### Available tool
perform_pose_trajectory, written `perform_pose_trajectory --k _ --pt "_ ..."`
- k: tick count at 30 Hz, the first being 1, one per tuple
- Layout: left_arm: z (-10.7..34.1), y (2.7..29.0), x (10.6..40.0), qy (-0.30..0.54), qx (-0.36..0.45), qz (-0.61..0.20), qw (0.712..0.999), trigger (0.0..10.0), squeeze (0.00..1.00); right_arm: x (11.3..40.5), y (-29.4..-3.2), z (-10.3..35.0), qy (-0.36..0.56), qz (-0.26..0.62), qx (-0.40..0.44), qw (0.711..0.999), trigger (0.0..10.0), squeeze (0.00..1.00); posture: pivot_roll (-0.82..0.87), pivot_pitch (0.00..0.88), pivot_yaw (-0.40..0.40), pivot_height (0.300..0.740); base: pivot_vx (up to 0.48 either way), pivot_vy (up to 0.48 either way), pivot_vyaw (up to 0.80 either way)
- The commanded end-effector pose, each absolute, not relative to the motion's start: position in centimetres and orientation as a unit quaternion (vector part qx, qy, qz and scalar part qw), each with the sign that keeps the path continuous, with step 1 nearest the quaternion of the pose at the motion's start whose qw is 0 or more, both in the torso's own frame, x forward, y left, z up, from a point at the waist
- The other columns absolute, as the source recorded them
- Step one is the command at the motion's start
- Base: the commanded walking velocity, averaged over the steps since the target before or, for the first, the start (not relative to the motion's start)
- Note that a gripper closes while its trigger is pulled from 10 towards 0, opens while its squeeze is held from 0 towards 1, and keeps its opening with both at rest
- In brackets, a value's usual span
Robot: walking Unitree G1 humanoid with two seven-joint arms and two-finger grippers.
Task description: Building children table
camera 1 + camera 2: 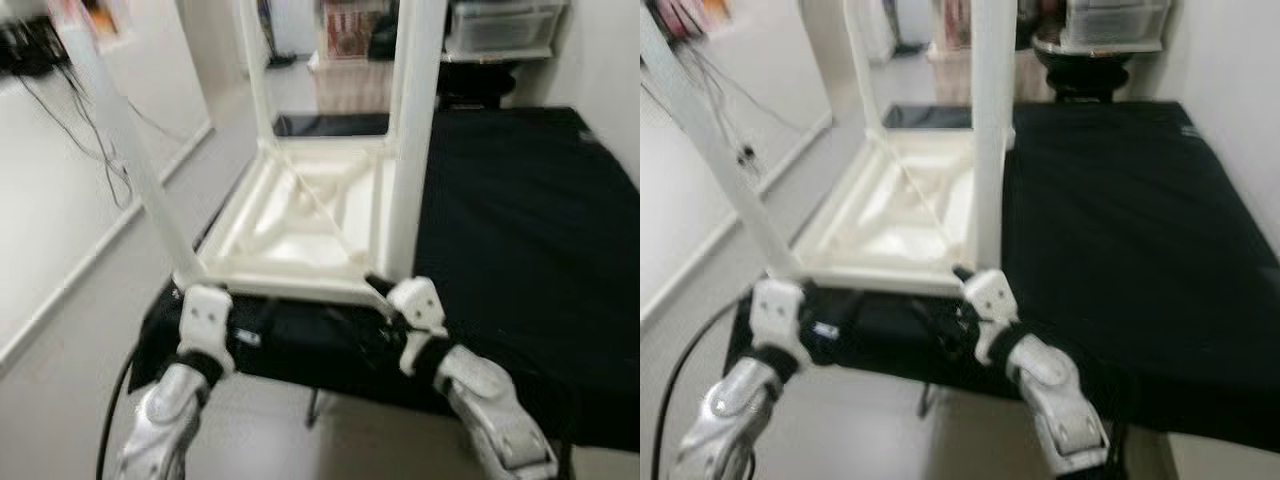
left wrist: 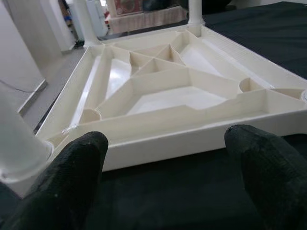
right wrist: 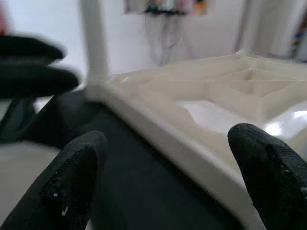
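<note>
Left pincer point(image 2: 163, 158) spread, right pincer point(image 3: 168, 163) spread, near upturned white table point(image 1: 300, 215).

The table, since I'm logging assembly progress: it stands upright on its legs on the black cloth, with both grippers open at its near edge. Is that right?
Not quite. The table lies upside down on the black cloth, its legs pointing up; the left eye view shows this, and the left wrist view shows its ribbed underside. The rest holds: the left gripper and right gripper are open at its near edge.

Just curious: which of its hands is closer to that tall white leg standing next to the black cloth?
Right. The right gripper sits at the foot of that leg; the left gripper is at the tabletop's opposite near corner.
</note>
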State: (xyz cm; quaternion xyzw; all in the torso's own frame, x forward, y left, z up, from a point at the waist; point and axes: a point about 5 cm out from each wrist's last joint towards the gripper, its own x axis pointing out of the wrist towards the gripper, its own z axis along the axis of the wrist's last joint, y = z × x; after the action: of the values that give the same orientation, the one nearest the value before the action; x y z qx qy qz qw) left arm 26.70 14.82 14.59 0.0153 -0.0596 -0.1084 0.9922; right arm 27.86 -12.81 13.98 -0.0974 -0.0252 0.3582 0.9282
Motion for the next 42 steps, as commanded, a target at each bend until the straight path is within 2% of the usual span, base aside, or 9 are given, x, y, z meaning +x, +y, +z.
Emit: perform_pose_trajectory --k 1,9,16,28,33,38,40,42 --pt "13.9 15.5 26.7 -0.038 0.025 -0.097 0.994 10.0 0.00 27.4 -12.1 14.0 -0.031 0.379 -0.100 0.920 10.0 0.00 0.00 0.088 0.064 0.740 0.000 0.476 0.00" --pt "13.8 15.5 26.6 -0.039 0.026 -0.098 0.994 10.0 0.00 27.2 -12.3 14.2 -0.031 0.377 -0.087 0.922 10.0 0.00 0.00 0.083 0.067 0.740 0.000 0.478 0.00" --pt "14.0 15.4 26.7 -0.047 0.033 -0.103 0.993 10.0 0.00 28.2 -13.2 15.8 -0.057 0.328 -0.055 0.941 10.0 0.00 0.00 0.083 0.065 0.740 0.000 0.000 0.00" --pt "14.5 15.4 27.0 -0.056 0.043 -0.104 0.992 10.0 0.00 27.5 -12.5 15.0 -0.045 0.334 -0.053 0.940 10.0 0.00 0.00 0.088 0.063 0.740 0.000 0.000 0.00" --pt "14.3 15.5 26.8 -0.051 0.046 -0.100 0.993 10.0 0.00 27.0 -13.3 13.9 -0.018 0.305 -0.070 0.950 10.0 0.00 -0.01 0.092 0.053 0.740 0.000 0.000 0.00" --pt "13.3 15.5 25.2 -0.028 0.038 -0.108 0.993 10.0 0.00 25.6 -14.8 13.0 0.003 0.288 -0.073 0.955 10.0 0.00 -0.03 0.104 0.049 0.740 0.000 0.000 0.00" --pt "12.7 15.1 22.6 -0.006 0.023 -0.142 0.990 10.0 0.00 23.3 -15.9 12.1 0.024 0.283 -0.051 0.957 10.0 0.00 -0.03 0.113 0.058 0.740 0.000 0.000 0.00" --pt "12.7 15.1 22.6 -0.006 0.023 -0.142 0.990 10.0 0.00 23.3 -15.9 12.1 0.024 0.283 -0.051 0.957 10.0 0.00 -0.03 0.113 0.058 0.740 0.000 0.000 0.00"
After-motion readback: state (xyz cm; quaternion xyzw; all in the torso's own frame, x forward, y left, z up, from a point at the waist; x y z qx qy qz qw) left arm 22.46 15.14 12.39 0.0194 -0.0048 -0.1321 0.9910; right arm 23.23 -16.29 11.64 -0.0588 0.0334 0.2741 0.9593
